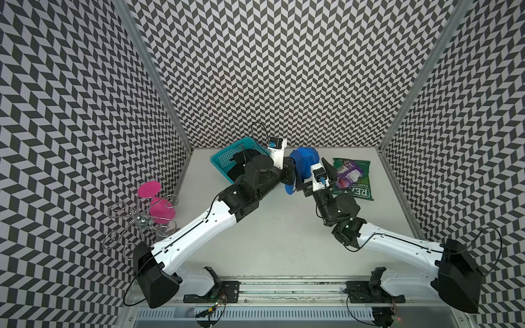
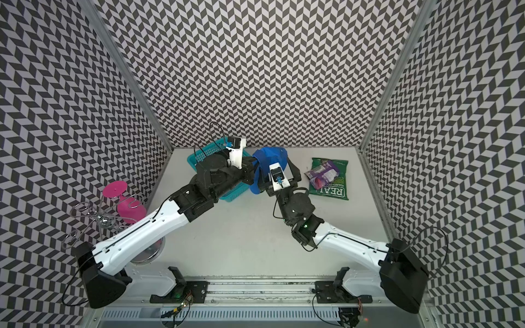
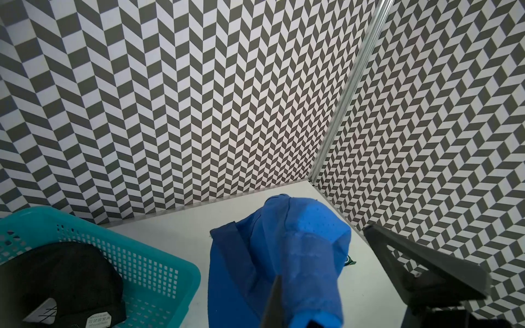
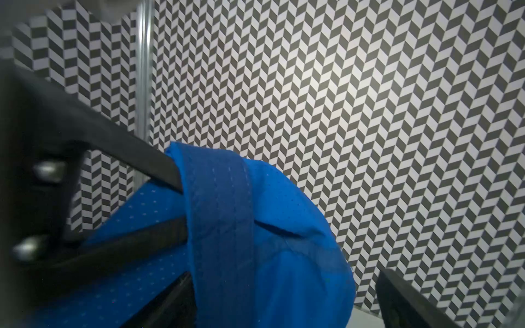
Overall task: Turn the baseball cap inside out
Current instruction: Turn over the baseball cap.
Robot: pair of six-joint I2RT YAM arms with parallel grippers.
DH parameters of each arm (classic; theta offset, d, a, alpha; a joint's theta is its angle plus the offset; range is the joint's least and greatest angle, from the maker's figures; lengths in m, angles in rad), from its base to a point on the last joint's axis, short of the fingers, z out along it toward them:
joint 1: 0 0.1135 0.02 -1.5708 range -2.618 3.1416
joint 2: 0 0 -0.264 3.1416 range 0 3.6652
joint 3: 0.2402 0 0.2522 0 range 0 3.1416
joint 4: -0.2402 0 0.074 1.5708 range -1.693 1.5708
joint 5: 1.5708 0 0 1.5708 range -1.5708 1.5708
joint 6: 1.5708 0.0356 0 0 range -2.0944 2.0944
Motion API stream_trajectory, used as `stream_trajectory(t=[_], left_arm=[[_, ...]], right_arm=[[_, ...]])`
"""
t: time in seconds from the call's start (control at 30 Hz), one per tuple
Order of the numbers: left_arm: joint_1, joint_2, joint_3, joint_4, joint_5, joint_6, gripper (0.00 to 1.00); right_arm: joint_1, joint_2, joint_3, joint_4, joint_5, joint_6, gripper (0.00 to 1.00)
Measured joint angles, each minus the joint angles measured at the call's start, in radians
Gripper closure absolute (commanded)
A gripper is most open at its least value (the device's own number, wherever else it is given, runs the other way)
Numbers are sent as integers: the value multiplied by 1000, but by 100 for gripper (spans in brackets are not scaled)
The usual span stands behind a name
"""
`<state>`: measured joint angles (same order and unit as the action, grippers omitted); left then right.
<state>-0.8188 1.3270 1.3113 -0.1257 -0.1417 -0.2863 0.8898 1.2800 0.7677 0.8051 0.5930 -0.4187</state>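
The blue baseball cap (image 1: 304,159) (image 2: 270,159) hangs above the back middle of the table between both arms, its brim pointing down. My left gripper (image 1: 294,168) (image 2: 253,167) is shut on the cap's darker inner band (image 4: 218,198). In the left wrist view the crumpled crown (image 3: 301,244) drapes over that gripper (image 3: 287,286), and only one finger shows. My right gripper (image 1: 310,166) (image 4: 284,298) is open wide and straddles the crown. Its one finger (image 4: 397,298) stands apart from the fabric, and the other finger (image 4: 170,298) lies against the cap.
A teal basket (image 1: 227,159) (image 3: 159,269) with a black cap (image 3: 65,278) in it sits under the left arm. A green crisp bag (image 1: 355,181) lies to the right. A pink goblet (image 1: 159,204) and a wire rack (image 1: 133,224) stand at the left wall.
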Motion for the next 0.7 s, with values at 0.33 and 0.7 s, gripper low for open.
stream_trajectory(t=[0.33,0.7], left_arm=[[-57,-1,45,-2,-89,88,100],[-59,-2,66,11,-101,94,100]], right_arm=[[0,25,-56,58,127,-43,1],[0,36,-79,180,192,-163,0]])
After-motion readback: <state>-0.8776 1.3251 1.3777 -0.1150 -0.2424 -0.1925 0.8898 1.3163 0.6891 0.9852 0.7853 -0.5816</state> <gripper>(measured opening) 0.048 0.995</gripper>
